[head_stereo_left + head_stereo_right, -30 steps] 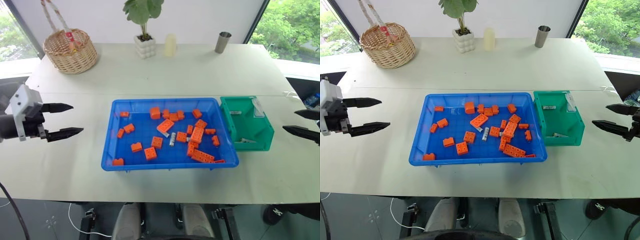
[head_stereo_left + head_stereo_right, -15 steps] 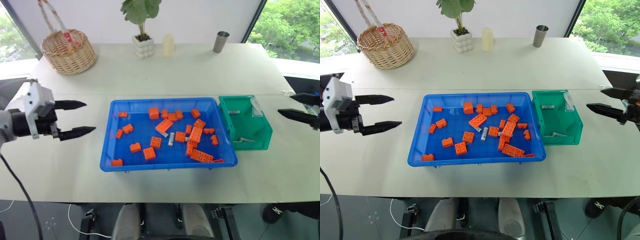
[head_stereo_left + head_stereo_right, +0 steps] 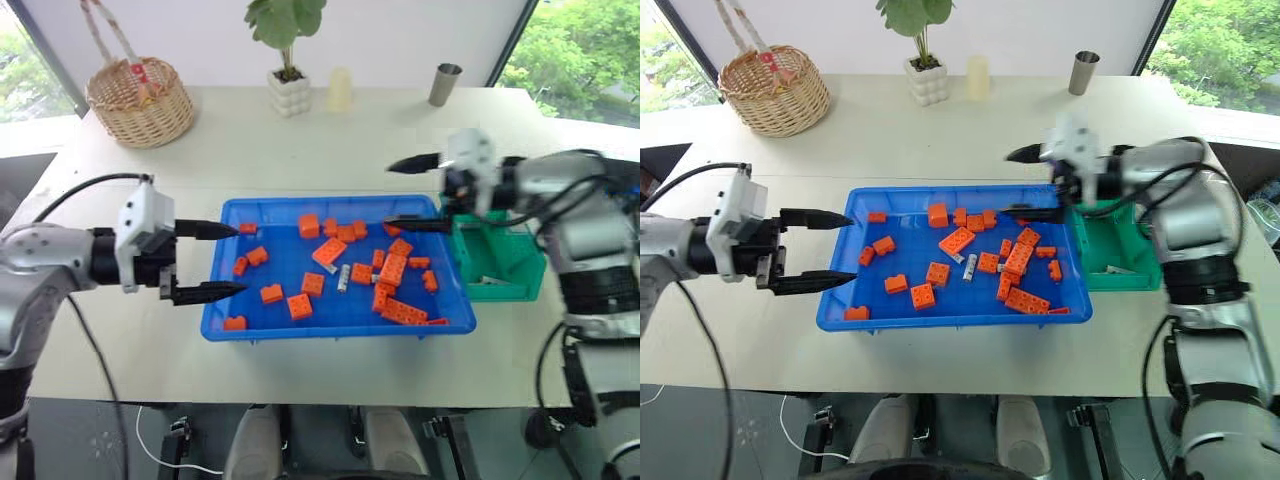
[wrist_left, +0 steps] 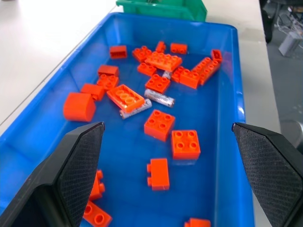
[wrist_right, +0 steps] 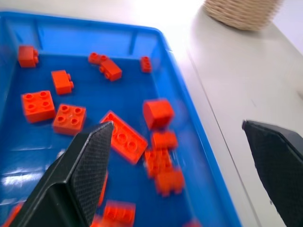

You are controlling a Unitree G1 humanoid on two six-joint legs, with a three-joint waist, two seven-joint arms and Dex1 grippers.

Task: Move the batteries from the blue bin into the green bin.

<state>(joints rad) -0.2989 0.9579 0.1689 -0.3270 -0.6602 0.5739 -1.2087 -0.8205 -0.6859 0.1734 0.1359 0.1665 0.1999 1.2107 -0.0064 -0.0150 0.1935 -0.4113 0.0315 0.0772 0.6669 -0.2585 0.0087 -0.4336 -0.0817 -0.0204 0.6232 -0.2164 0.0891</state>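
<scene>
While the head views looked down on the table, the left gripper (image 3: pixel 822 250) stood wide open and empty at the blue bin's (image 3: pixel 840 300) left rim; the right gripper (image 3: pixel 1032 184), equally wide and empty, hung over the bin's far right corner, its arm hiding part of the green bin (image 3: pixel 1120 272). Both had swung inward since a second before. Through the left wrist view, three batteries (image 4: pixel 159 98) lay among orange bricks (image 4: pixel 160 125). Through the right wrist view, blurred bricks filled the bin; no battery was discernible.
</scene>
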